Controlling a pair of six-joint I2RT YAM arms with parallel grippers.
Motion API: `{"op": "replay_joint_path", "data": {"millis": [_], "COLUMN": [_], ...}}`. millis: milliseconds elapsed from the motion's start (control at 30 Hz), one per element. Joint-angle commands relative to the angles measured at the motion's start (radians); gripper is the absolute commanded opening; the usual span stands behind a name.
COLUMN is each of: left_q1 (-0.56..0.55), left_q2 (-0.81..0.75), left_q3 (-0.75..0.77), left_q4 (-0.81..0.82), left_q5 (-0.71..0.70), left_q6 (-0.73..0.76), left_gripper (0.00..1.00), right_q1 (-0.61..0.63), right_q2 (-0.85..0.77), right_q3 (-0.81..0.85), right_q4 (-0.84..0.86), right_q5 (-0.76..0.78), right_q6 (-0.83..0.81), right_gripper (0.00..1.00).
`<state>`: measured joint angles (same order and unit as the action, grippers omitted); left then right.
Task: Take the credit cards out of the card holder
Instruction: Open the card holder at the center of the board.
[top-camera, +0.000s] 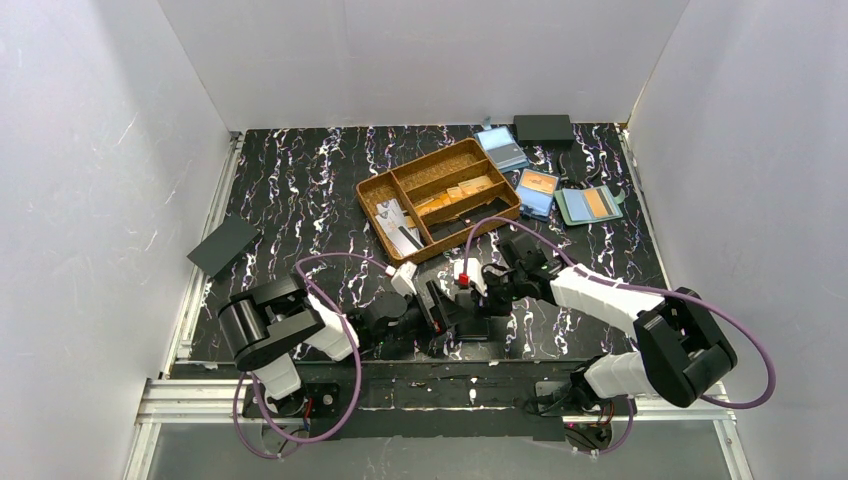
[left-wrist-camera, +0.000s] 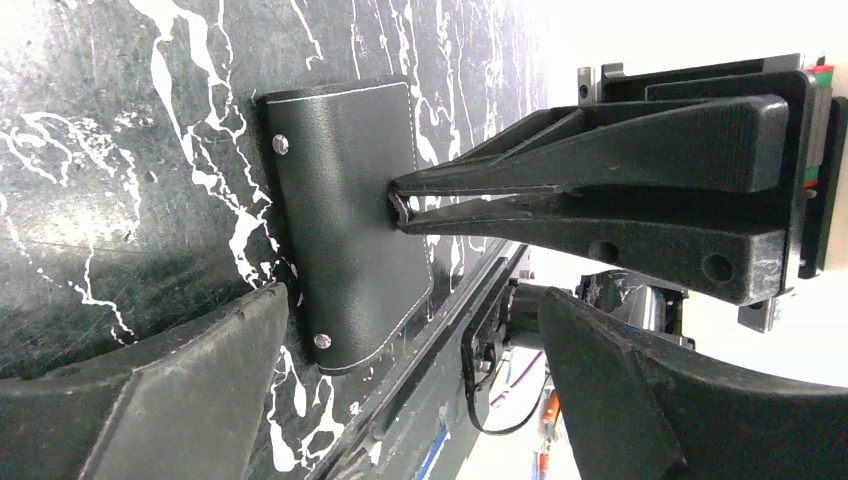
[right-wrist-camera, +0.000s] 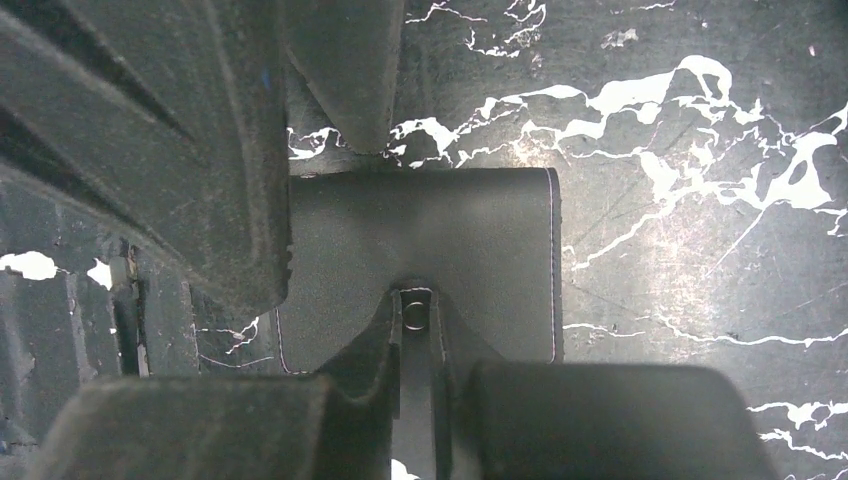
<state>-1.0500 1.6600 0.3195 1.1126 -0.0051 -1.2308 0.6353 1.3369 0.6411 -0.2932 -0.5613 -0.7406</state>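
Note:
The black card holder lies closed on the marbled table, close to its front edge. The credit cards are hidden inside it. My right gripper is shut on the holder's snap tab, which stands up between its fingers; the left wrist view shows the tips pinching it. My left gripper is wide open and empty, one finger beside the holder and the other past the table edge. From above, the left gripper and right gripper meet at the near middle.
A brown divided tray behind the grippers holds pale cards and orange-tan cards. Blue holders and a grey-green bifold lie at the back right. Black boxes sit at the back and left.

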Motion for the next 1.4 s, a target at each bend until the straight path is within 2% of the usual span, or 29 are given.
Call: {"op": "replay_joint_path", "data": {"millis": [0,300,600,733,900,1167,1233,1367], "left_q1": [0.002,0.002,0.002,0.002,0.002,0.002,0.002,0.002], "left_q2": [0.040,0.033,0.058,0.077,0.104,0.218,0.266,0.275], "left_q3": [-0.056,-0.080,-0.075,-0.067,-0.060,-0.083,-0.074,-0.062], "left_q4": [-0.154,-0.149,-0.135,-0.119,-0.086,0.232,0.308,0.316], "left_q5": [-0.057,-0.040,-0.027,-0.023,-0.015,0.036,0.059,0.062], "left_q6": [-0.007,-0.005,-0.008,-0.009,-0.018,-0.065,-0.087,-0.088], "left_gripper": [0.98,0.98,0.91,0.81,0.79,0.79,0.74,0.61], "right_q1": [-0.003,-0.060,-0.111,-0.130,-0.138,-0.141,-0.144,-0.148], "right_q2": [0.012,-0.019,-0.050,-0.080,-0.100,-0.123,-0.128,-0.125], "right_q3": [0.044,0.054,0.040,0.023,0.015,0.006,0.003,0.003], "right_q4": [-0.046,-0.036,0.002,0.035,0.054,0.070,0.075,0.077], "right_q5": [-0.043,-0.162,-0.232,-0.274,-0.295,-0.322,-0.335,-0.349], "right_q6": [-0.016,0.021,0.063,0.090,0.106,0.117,0.123,0.126], "right_gripper": [0.08,0.03,0.02,0.02,0.02,0.02,0.02,0.02]}}
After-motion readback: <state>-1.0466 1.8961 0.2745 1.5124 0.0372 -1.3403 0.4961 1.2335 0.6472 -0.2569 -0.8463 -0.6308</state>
